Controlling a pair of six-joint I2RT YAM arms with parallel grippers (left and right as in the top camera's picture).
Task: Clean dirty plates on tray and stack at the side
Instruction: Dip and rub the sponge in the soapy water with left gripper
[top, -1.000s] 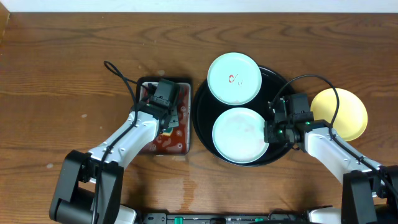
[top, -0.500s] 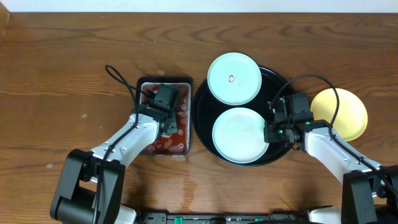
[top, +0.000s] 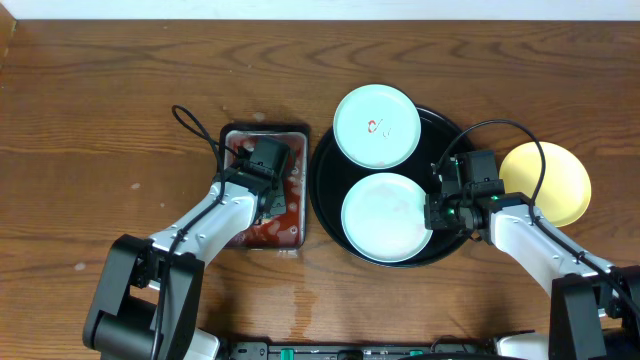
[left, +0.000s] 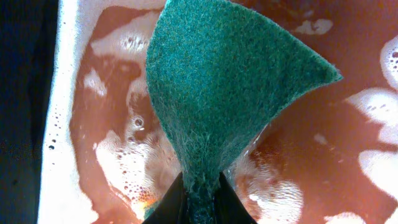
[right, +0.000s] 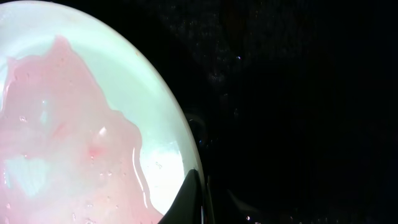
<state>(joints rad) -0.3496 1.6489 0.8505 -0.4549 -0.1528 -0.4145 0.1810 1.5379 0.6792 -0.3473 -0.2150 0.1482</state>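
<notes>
Two pale blue plates lie on the black tray, the far plate smeared red, the near plate filmed pink; a yellow plate sits on the tabletop beside it. The right tool is clenched on the near plate's rim, which looks light, stiff and probably slippery when wet, while the left tool pinches a limp green scouring pad over the sudsy pan

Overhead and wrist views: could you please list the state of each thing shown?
Far plate: on tray, red smear.
Near plate: on tray, pink wet film, rim pinched by right gripper.
Yellow plate: off tray, on table.
Pan: holds foamy reddish liquid.
Scrub pad: pinched by left gripper.
</notes>
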